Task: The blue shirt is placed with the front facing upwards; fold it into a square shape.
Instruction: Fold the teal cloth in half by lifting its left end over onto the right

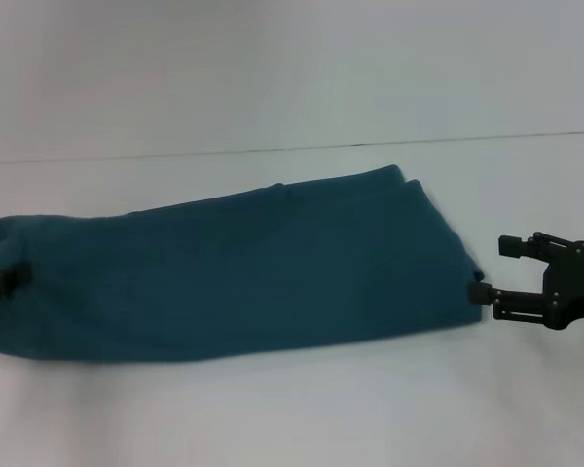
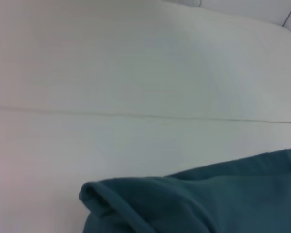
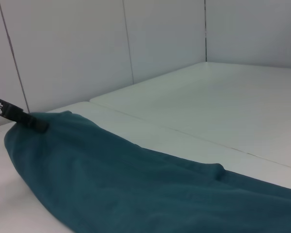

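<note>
Cloth fills the middle of the head view: the dark teal-blue cotton shirt [image 1: 234,272] lies on the white desk [image 1: 292,418] as a long band, running from the left edge of the frame to right of centre, its chest print hidden. I judge the lengthwise folds done and the crosswise fold in hand, the one that brings one short end over toward the other to make the square.

My right gripper [image 1: 496,270] sits at centre right, fingers spread apart, the lower one hovering above the shirt's right end near its lower corner, with nothing clamped. My left gripper [image 1: 2,280] shows only as a dark tip at the far left edge, against the shirt's left end; it is pinching the cloth.

The next move calls for a firm hold on every layer at the left end, then a lift and carry rightward across the band. The upper right corner shows two offset layers, so a shallow pinch may miss one.

Bare desk lies above and below the band, and a thin seam line [image 1: 292,148] crosses behind it.
</note>
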Controlling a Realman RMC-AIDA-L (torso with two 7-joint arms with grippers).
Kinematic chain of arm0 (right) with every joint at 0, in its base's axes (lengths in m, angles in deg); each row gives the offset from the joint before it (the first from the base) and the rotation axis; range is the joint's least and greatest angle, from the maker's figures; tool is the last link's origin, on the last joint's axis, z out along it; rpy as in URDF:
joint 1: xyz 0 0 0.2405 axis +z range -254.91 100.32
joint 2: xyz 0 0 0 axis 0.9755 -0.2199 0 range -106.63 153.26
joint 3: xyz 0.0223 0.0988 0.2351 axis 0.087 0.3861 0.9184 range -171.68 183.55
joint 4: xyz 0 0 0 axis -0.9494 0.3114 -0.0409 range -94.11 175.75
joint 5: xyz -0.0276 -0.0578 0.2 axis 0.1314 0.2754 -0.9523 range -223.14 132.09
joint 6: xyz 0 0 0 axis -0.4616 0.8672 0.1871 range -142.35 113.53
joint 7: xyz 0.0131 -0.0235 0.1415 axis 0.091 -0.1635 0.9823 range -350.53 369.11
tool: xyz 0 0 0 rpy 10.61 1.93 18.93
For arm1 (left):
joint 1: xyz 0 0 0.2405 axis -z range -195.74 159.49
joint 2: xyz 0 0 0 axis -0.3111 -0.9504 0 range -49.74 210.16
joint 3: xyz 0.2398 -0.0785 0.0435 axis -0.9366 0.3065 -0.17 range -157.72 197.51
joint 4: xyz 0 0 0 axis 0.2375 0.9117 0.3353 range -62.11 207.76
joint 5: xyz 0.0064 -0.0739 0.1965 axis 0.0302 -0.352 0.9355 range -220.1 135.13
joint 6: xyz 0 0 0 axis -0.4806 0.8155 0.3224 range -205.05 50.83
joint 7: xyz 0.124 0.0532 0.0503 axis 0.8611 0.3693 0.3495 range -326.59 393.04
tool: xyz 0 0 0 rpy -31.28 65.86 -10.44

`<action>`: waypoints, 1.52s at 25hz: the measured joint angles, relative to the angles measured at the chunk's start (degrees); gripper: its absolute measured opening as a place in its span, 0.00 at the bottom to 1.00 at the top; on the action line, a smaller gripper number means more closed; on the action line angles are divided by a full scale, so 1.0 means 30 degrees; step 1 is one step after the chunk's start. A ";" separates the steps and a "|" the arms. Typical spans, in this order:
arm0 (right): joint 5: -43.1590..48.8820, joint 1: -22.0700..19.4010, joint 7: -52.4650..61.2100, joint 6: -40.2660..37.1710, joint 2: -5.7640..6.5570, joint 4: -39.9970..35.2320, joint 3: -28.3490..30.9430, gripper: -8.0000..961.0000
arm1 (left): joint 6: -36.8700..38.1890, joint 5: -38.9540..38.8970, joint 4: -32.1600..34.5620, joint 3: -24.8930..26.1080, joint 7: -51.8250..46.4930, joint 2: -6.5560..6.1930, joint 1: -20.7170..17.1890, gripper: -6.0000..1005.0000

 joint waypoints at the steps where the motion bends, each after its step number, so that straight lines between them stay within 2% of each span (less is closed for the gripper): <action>1: -0.0001 0.0000 -0.0002 0.0010 0.0000 0.0008 0.0000 0.95 | 0.0010 0.0000 0.0127 0.0082 0.0196 -0.0009 0.0001 0.07; 11: 0.0050 0.0308 -0.0213 0.0374 0.0007 0.0409 -0.0002 0.95 | 0.0080 -0.0868 0.0472 -0.0089 0.0526 -0.0015 0.0667 0.07; 16: 0.0114 0.0436 -0.0225 0.0828 0.0022 0.0572 -0.0155 0.95 | 0.0133 -0.1635 0.0441 -0.0997 -0.0032 0.0011 0.1296 0.07; 25: 0.0004 0.0417 -0.0429 0.1757 0.0032 0.0902 -0.0201 0.95 | 0.1086 -0.3640 0.0545 -0.1504 -0.1127 0.0020 0.2769 0.07; 32: -0.0010 0.0325 -0.0706 0.2405 0.0039 0.1268 -0.0073 0.95 | 0.0472 -0.4060 0.0399 -0.3484 -0.2360 0.0045 0.4122 0.07; 38: -0.0010 0.0212 -0.0710 0.2436 0.0074 0.1268 0.0278 0.95 | -0.2062 -0.4066 0.0175 -0.6791 -0.3808 0.0048 0.4901 0.07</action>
